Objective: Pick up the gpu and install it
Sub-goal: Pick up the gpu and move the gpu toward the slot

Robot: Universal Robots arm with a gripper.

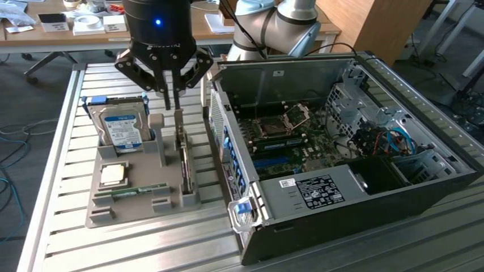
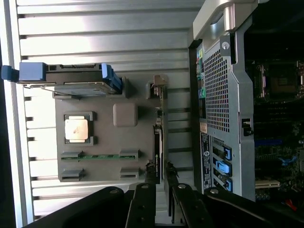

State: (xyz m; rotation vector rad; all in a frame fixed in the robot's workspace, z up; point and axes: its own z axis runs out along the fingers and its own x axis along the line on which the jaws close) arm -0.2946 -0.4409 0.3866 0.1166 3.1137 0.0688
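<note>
A gray tray [image 1: 135, 205] sits on the slatted bench [image 1: 136, 246]. It has little slots, so each part stays put and is easy to grab.

At the tray's end toward the exterior view's left, a hard drive [image 1: 121, 129] with a blue and white label stands up in its slot. Nearer the tray's front, a square silver chip [image 1: 113, 174] lies flat in a pocket. A thin green memory stick [image 1: 140, 190] lies close by in two small clips.

Along the tray's edge toward the exterior view's right is the gpu [image 1: 185, 164]. It is a thin dark card, standing on its long edge in a narrow slot. I think it stands like that so its top edge sticks up and can be pinched from above.

The gripper [image 1: 172, 103] hangs over that card, pointing straight down. Its two fingers are only a little way apart, lined up with the card. The tips are well above the card. It does not look to be holding anything, because the card sits fully in the tray.

Just beside the tray, further to the exterior view's right, the computer case [image 1: 355, 221] lies on its side with its cover off, so a card can go in from the top.
</note>
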